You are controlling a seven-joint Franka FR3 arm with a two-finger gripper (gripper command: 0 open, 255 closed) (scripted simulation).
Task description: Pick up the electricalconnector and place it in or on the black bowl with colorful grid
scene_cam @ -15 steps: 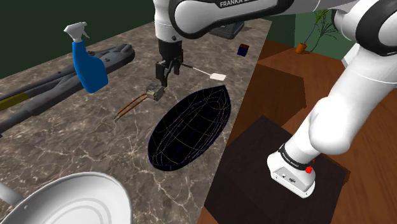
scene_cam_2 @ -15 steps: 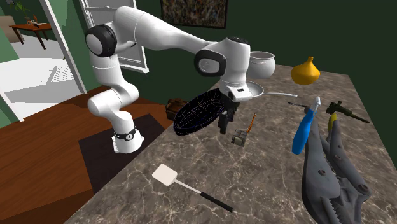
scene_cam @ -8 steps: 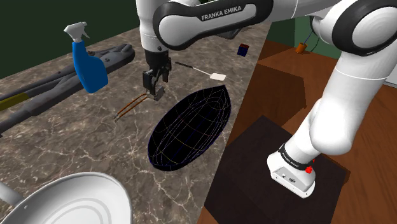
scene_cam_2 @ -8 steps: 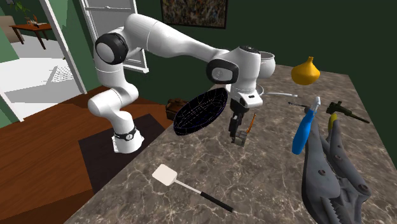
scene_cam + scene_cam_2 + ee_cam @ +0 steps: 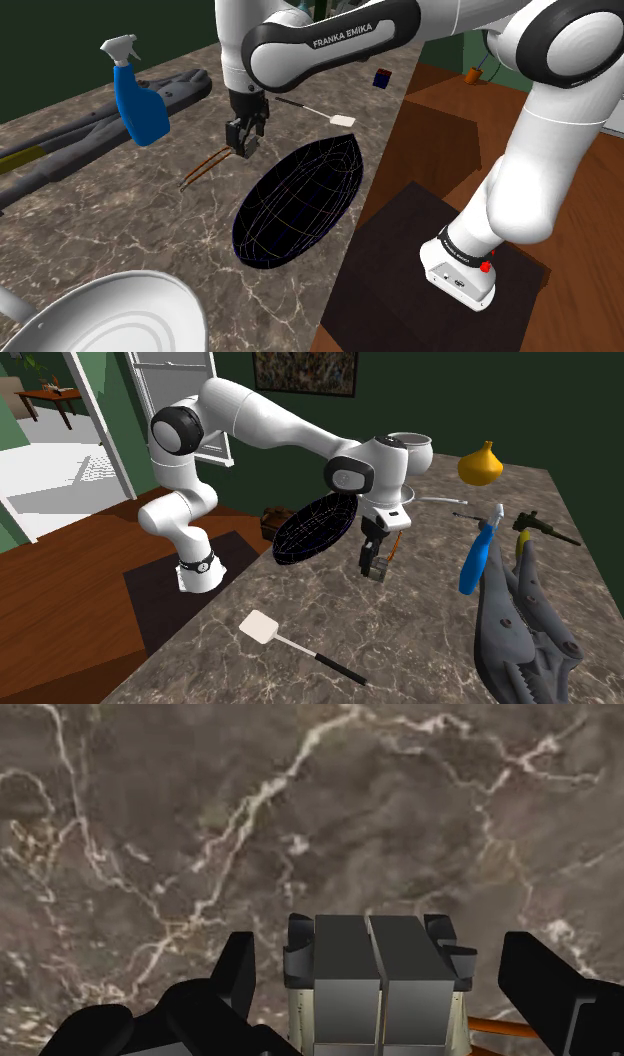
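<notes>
Wrist view: gripper (image 5: 382, 959) fingers (image 5: 238, 976) spread wide, flanking the electrical connector (image 5: 378, 999) without touching; marble counter (image 5: 300, 814) beneath.

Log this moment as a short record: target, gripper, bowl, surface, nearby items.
target: electrical connector, lying on the counter, between the fingers, not clasped
gripper: gripper open, lowered over the connector
bowl: black bowl with coloured grid lines, on the counter to the shoulder view's right of the gripper
surface: dark marbled counter
nearby: blue spray bottle; white spatula
</notes>
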